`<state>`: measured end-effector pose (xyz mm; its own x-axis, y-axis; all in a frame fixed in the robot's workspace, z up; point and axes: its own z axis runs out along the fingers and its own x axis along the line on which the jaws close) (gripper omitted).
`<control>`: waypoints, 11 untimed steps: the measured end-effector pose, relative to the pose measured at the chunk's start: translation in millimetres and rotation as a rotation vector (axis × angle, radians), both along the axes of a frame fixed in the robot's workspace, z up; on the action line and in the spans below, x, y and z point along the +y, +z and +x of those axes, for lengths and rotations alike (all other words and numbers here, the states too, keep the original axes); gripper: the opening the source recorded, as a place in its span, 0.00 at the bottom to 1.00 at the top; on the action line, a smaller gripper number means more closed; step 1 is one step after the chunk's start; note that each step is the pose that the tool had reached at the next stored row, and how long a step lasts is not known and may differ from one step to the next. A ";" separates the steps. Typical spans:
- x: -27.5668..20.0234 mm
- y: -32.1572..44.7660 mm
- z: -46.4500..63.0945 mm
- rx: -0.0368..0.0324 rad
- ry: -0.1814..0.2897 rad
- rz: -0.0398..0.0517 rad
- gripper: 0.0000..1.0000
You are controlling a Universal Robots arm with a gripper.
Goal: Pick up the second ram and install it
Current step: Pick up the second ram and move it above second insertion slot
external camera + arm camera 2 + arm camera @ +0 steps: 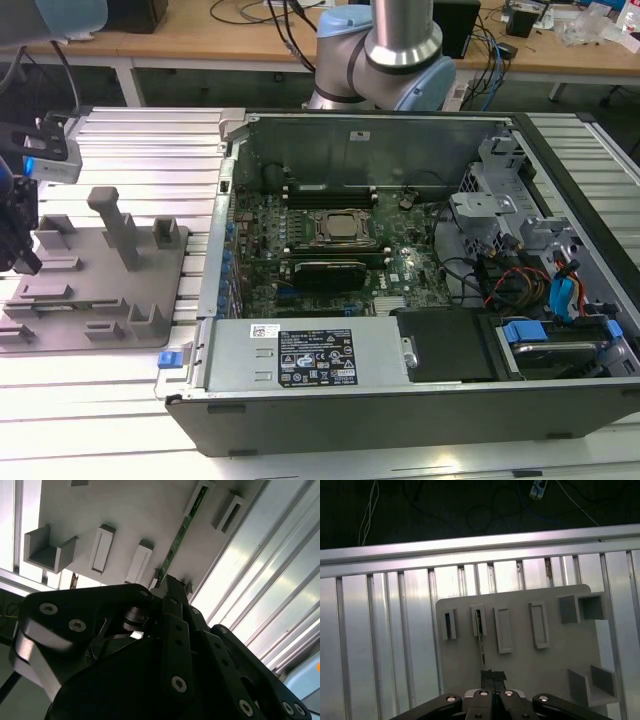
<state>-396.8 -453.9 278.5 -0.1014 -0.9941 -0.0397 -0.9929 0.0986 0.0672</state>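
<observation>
— Black gripper [494, 676] right up against the lens in both wrist views, with its fingers pinched together!

— Does it have hold of the ram?

— No. From the fingertips the strip runs off across the tray [520, 670], and its far end sits in one of the raised slot blocks.

— And how does the ram look?

— Slim and long, standing on its edge. In the second wrist view it's dark green with tiny parts along it. In the first wrist view it's no more than a thin dark line.

— What about the arm's pose?

— The arm [400, 45] has its base behind the case [350, 410]. Its wrist end hangs at the exterior view's left edge, pointing down over the tray's end.

— So the ram is well away from the computer?

— Yes, well apart. The grey tray lies on the slatted table [150, 150], on the exterior view's left of the open case. The green board [400, 270] lies flat inside that case.
</observation>
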 end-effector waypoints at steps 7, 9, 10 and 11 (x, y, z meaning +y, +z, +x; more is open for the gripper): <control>-3.6 -10.2 1.5 0.0000 0.011 0.0000 0.08; -3.7 -12.8 1.5 0.0001 0.014 0.0000 0.08; -3.7 -14.4 1.5 0.0001 0.017 0.0000 0.08; -3.7 -17.0 1.6 0.0001 0.021 0.0000 0.08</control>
<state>-395.3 -457.6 261.6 -0.0809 -0.9959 -0.0396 -0.9947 0.0781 0.0673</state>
